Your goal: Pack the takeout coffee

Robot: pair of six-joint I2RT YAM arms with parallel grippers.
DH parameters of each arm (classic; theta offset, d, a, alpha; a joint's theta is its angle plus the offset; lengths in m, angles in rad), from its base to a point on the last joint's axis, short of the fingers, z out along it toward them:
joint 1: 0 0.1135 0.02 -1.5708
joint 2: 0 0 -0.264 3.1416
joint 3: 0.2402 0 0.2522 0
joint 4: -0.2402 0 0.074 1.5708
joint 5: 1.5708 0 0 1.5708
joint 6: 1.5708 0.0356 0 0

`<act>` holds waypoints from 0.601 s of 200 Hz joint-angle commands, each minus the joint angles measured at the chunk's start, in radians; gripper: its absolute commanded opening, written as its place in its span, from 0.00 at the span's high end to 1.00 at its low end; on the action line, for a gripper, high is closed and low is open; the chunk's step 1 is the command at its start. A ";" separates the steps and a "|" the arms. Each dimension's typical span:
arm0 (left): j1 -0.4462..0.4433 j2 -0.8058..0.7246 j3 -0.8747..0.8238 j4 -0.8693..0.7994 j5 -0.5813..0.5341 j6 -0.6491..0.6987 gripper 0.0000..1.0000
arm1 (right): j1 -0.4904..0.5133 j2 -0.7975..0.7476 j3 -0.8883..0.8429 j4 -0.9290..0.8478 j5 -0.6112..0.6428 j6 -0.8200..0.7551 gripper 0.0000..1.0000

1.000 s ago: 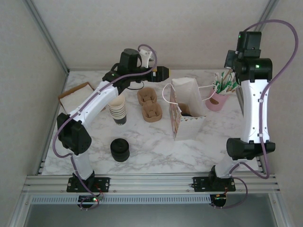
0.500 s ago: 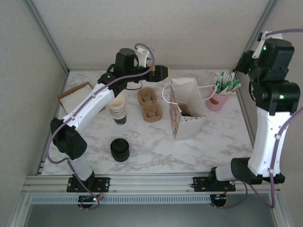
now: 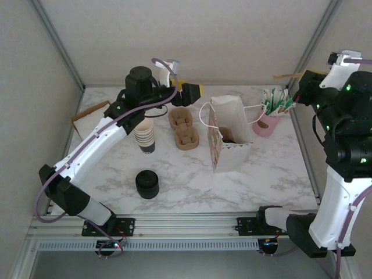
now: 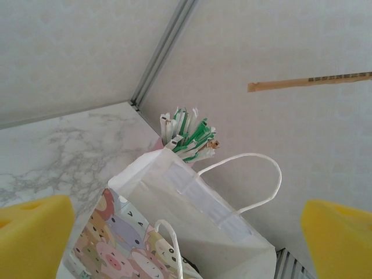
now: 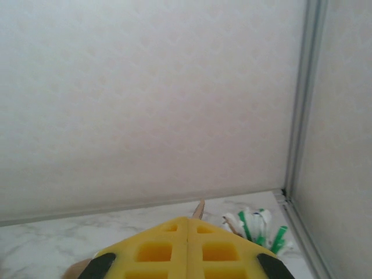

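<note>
The left gripper (image 3: 193,90) hangs with its jaws spread wide and nothing between them, its yellow pads (image 4: 32,235) at either lower corner of the left wrist view, and it faces the paper bag (image 3: 229,133) from above the far side of the marble table (image 3: 261,180). The right gripper (image 5: 187,229) is raised high at the right wall, pressed closed on a thin wooden stirrer (image 3: 283,76) whose tip pokes out past the closed pads. Below it a pink cup (image 3: 266,125) of green and white packets stands just to the right of the bag, which stands upright and open near the middle of the table. A dark shape (image 3: 228,138) lies down in the bag's mouth; I cannot tell whether it is the takeout coffee. Left of the bag lie a brown two-cup carrier (image 3: 183,129), then a stack of cream-rimmed cups (image 3: 145,135), and nearer the arms a squat black stack (image 3: 147,184).
</note>
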 commanded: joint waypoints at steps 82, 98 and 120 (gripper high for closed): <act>-0.015 -0.156 -0.170 0.091 -0.097 -0.015 0.00 | 0.007 -0.050 -0.040 0.089 -0.423 0.100 1.00; -0.015 -0.168 -0.186 0.086 -0.112 -0.014 0.00 | 0.007 -0.038 -0.039 0.079 -0.454 0.115 1.00; -0.015 -0.179 -0.211 0.075 -0.127 -0.011 0.00 | 0.007 -0.010 -0.035 0.047 -0.480 0.124 1.00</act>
